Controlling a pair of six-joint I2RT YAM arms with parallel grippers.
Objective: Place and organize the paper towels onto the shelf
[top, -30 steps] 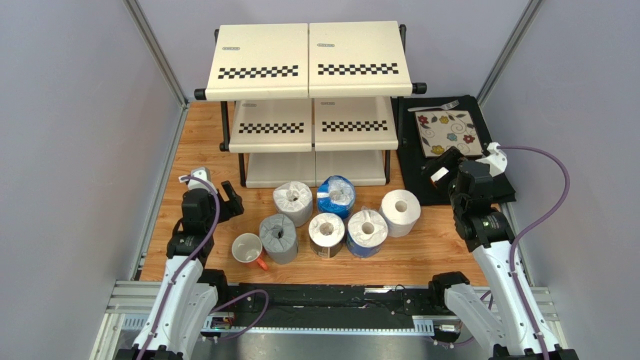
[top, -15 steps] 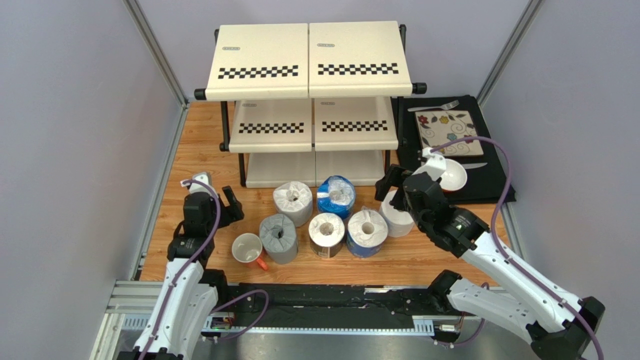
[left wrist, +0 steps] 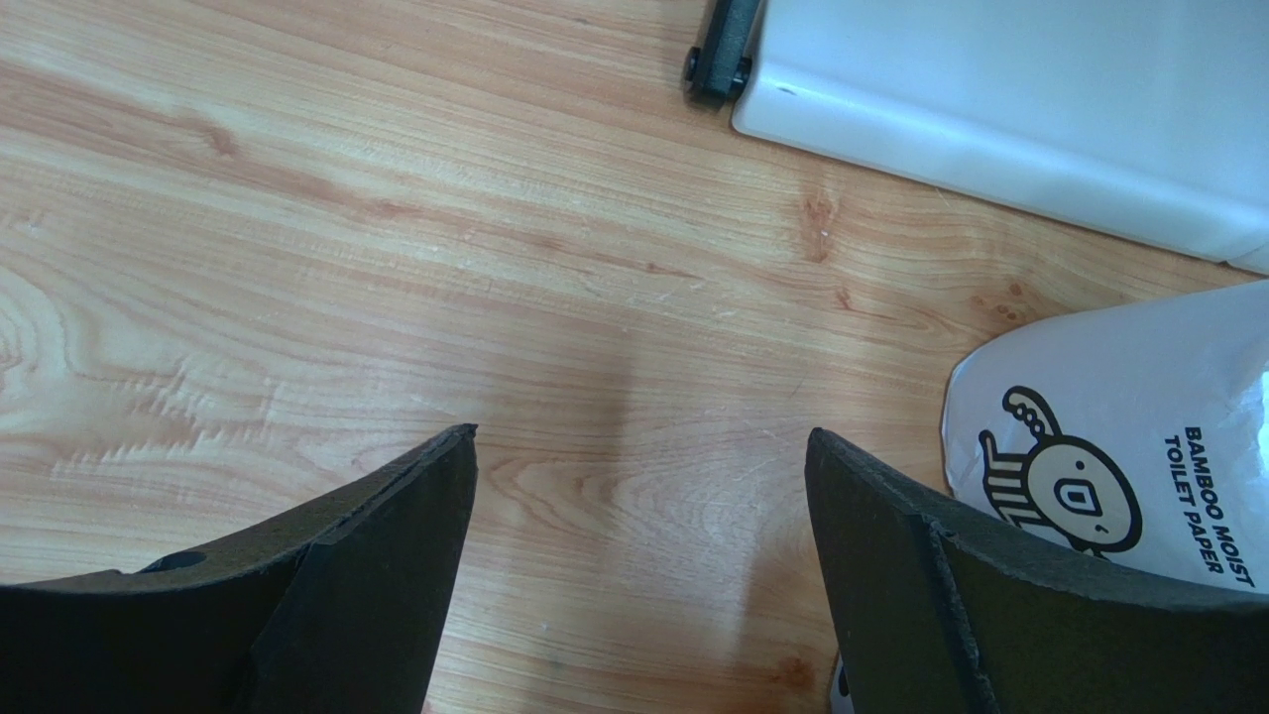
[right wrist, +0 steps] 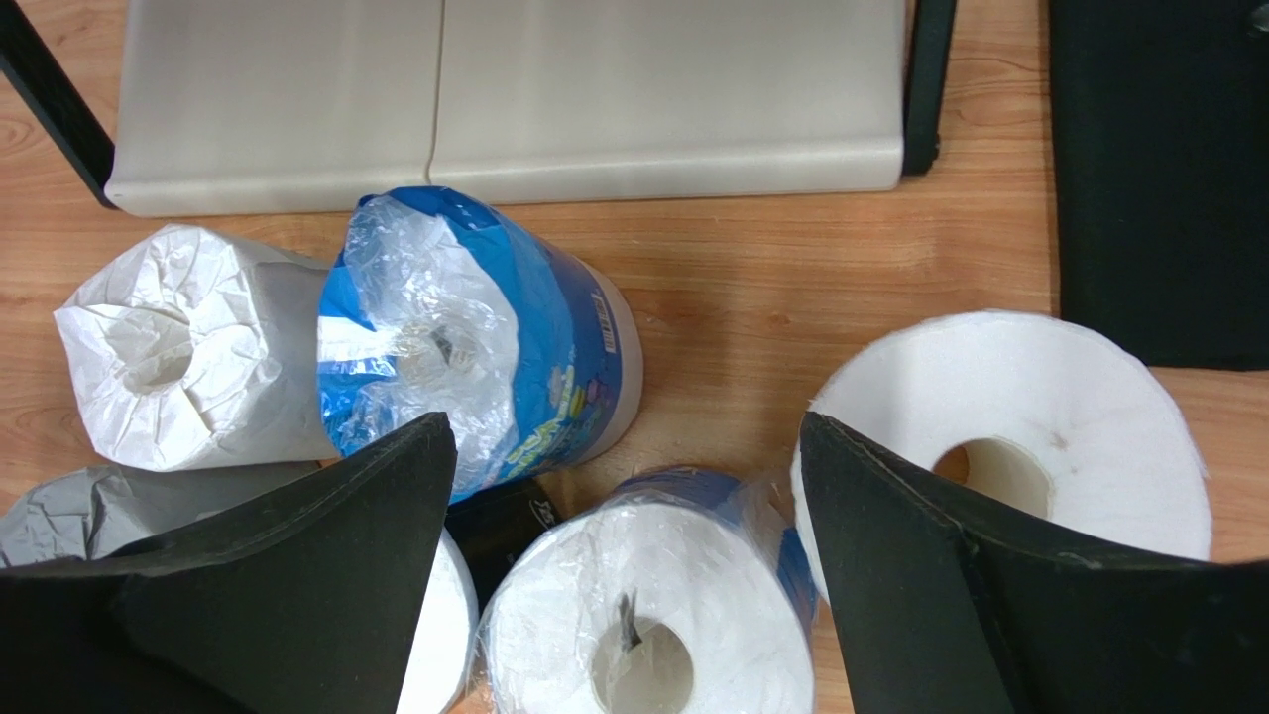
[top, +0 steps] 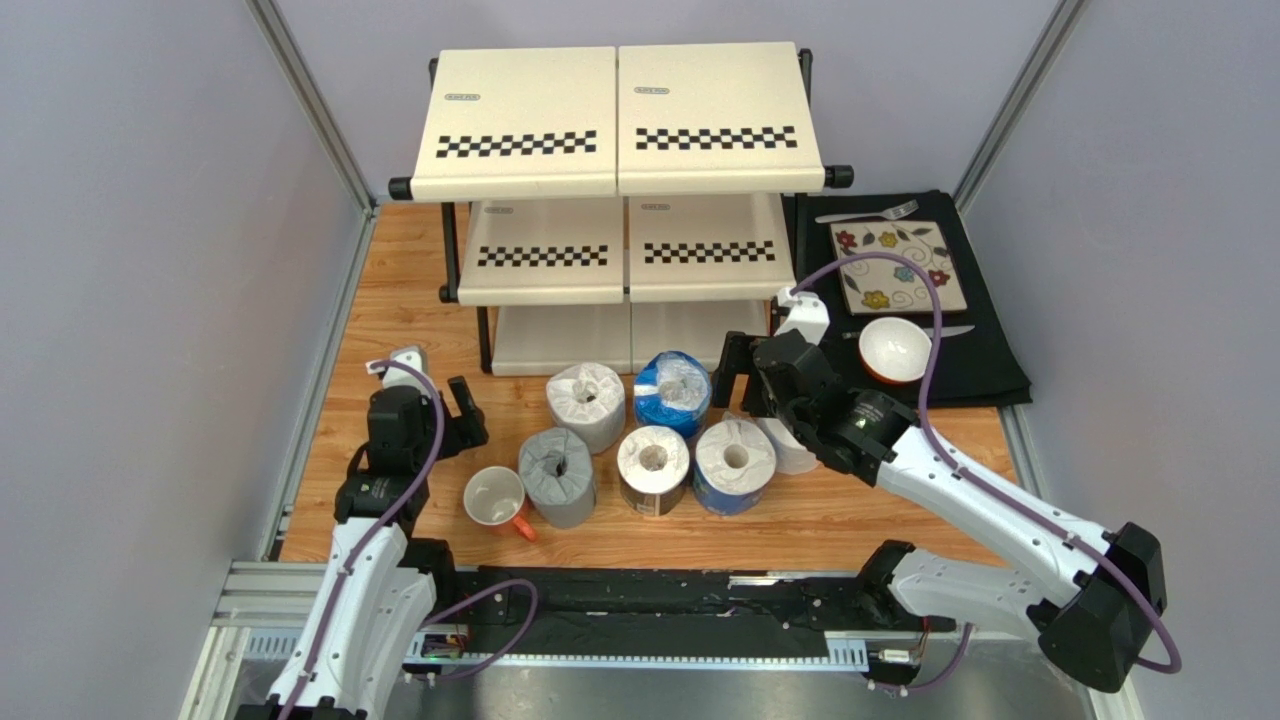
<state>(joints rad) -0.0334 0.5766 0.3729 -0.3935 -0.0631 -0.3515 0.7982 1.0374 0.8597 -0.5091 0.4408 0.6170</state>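
Observation:
The shelf (top: 624, 135) stands at the back with bare cream tiers; its bottom panel (right wrist: 507, 89) lies just beyond the paper towels. Several rolls stand upright before it: a white crinkled one (top: 585, 402), a blue-wrapped one (top: 672, 390), a grey one (top: 558, 473), a dark-wrapped one (top: 654, 468), a second blue-wrapped one (top: 735, 462) and a plain white one (right wrist: 1028, 402), half hidden under my right arm from above. My right gripper (right wrist: 626, 424) hangs open above the front blue-wrapped roll (right wrist: 656, 610). My left gripper (left wrist: 641, 435) is open over bare wood, left of a pale printed roll (left wrist: 1117, 432).
A white mug (top: 495, 500) with an orange handle lies left of the grey roll. A black mat (top: 962, 353) at the right carries a floral tile (top: 893, 266), a bowl (top: 893, 348) and cutlery. Grey walls close in both sides.
My right arm has swung left from over the black mat to above the rolls, uncovering the bowl. The left arm has barely moved.

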